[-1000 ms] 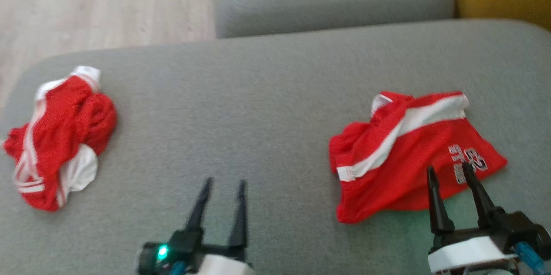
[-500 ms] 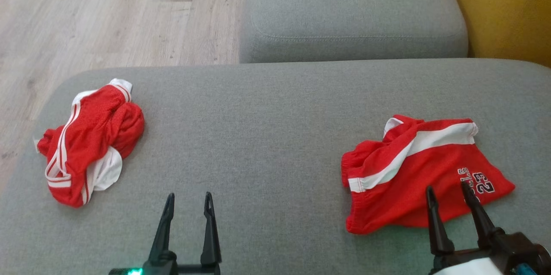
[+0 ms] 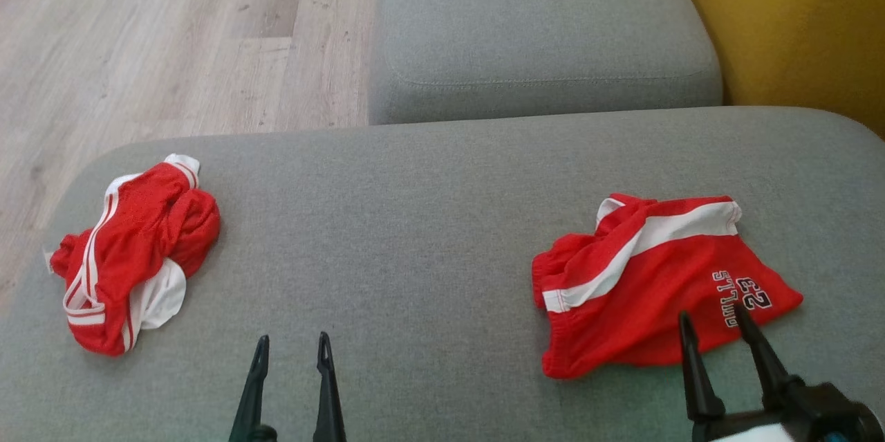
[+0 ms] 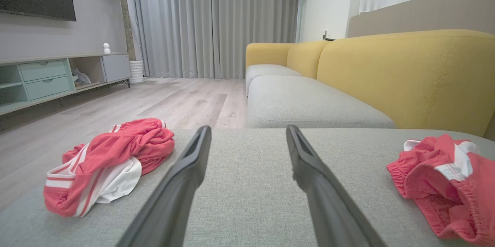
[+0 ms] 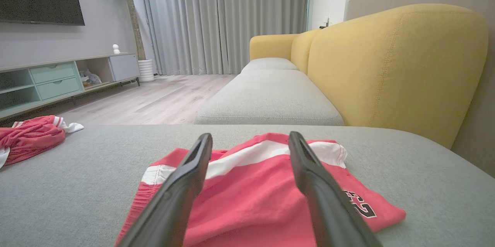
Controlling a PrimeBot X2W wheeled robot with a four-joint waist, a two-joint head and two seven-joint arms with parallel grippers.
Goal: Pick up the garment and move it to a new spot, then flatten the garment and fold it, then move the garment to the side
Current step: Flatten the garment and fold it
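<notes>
Likely step: pick-up, not begun. Red Bulls shorts (image 3: 657, 283) lie rumpled on the grey cushion (image 3: 415, 234), right side. Right gripper (image 3: 712, 314) hovers at their near edge, jaws open. Left gripper (image 3: 293, 338) also open, empty. Next: descend, pinch fabric.

Two long, thin black fingers (image 3: 250, 393) with pointed tips are seen on the left pincer (image 3: 293, 344). The same kind are seen on the right pincer (image 3: 713, 321). These are joined to a chunky black block (image 3: 816, 407), and a white part (image 3: 753, 436) is seen under it.
</notes>
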